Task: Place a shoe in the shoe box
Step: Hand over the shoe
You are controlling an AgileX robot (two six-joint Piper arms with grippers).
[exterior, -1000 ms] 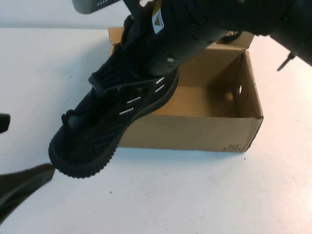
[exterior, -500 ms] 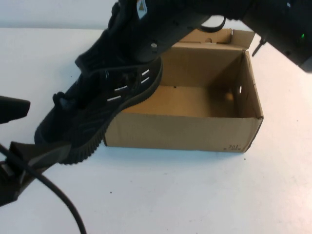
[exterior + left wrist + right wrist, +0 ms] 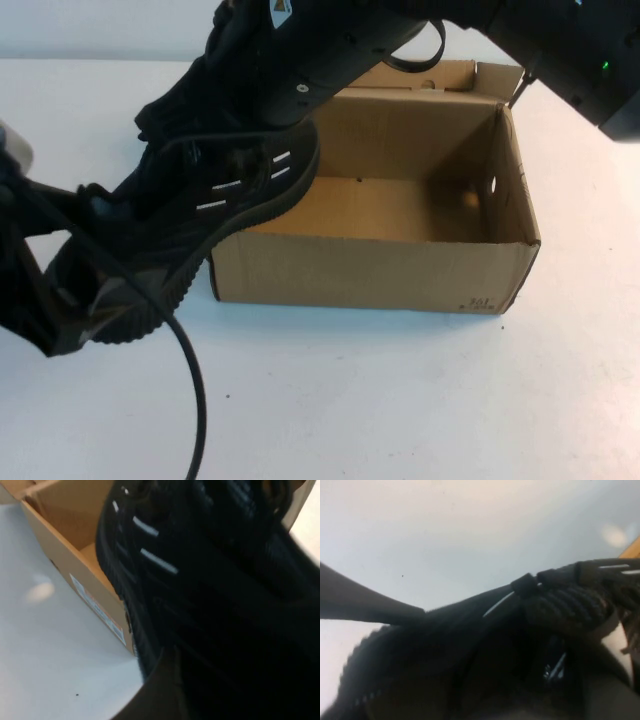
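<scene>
High view: we find the shoe tilted over the box's left end, near the bench's far edge. Right hand grips its tongue; left hand meets its heel, grip unclear. Wrist views: shoe fills both.

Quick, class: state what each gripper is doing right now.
Left gripper: at the shoe heel, open.
Right gripper: at the tongue, gripping the shoe.

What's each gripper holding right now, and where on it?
Right gripper carries the shoe by its tongue; left gripper is at its heel, hold unclear.
</scene>
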